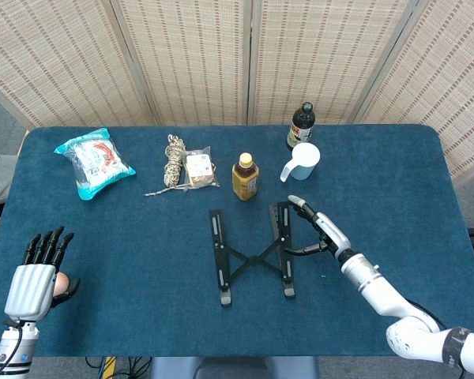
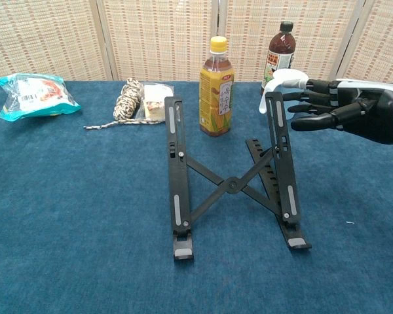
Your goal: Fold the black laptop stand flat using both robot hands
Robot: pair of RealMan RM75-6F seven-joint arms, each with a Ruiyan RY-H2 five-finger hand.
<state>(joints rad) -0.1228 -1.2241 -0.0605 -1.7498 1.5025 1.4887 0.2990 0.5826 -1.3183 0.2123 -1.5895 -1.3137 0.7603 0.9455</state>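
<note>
The black laptop stand (image 1: pixel 251 254) sits in the middle of the blue table (image 1: pixel 142 260). It is not flat. Its two long bars are raised and a crossed piece joins them in the middle.

The right hand (image 1: pixel 320 233) is just beside the stand's right bar, near the far end of it. Its fingers (image 2: pixel 314 104) are spread apart and reach toward the bar. The hand holds nothing. It is hard to tell if a fingertip touches the bar or only comes very close.

The left hand (image 1: pixel 36 272) is far away at the near left corner of the table. Its fingers (image 1: pixel 46 245) are straight and spread, and it holds a small round object. The chest view does not show this hand.

Behind the stand is a yellow bottle (image 2: pixel 217 87). To its right are a white cup (image 1: pixel 302 161) and a dark bottle (image 1: pixel 300 125), which stands behind the cup. To the left of the yellow bottle lie a bundle of rope (image 1: pixel 173 168) and a small clear packet (image 1: pixel 198 168). A blue and white snack bag (image 1: pixel 93 162) lies at the far left.
</note>
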